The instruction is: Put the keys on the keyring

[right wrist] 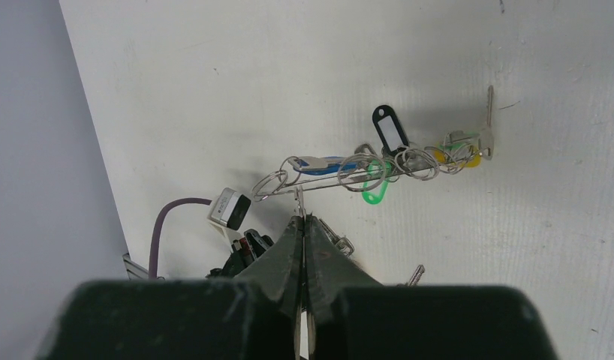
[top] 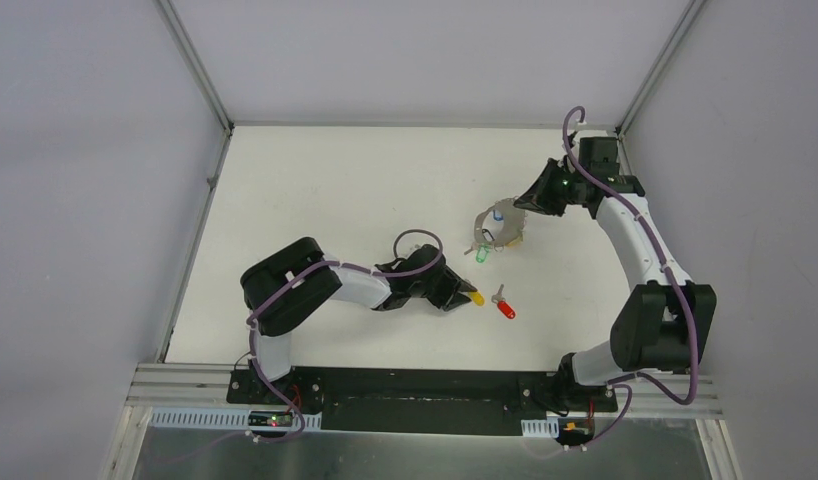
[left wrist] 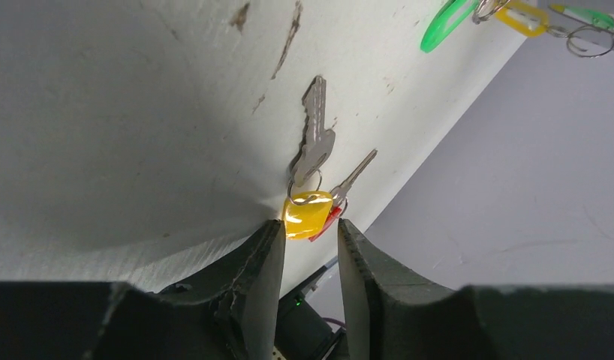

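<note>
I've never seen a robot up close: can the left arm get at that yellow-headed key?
Probably yes: the left claw is open right at the yellow-headed key, nothing between.

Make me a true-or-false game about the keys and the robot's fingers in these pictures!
1. The right fingers are pinched shut on the keyring. True.
2. The red key hangs on the keyring. False: it lies on the table, apart from the ring.
3. The yellow key sits right at the tips of the left fingers. True.
4. The green tag lies alone beside the left arm. False: it is in the bunch at the keyring.
5. The left fingers are squeezed fully shut. False: a gap shows between them.
</note>
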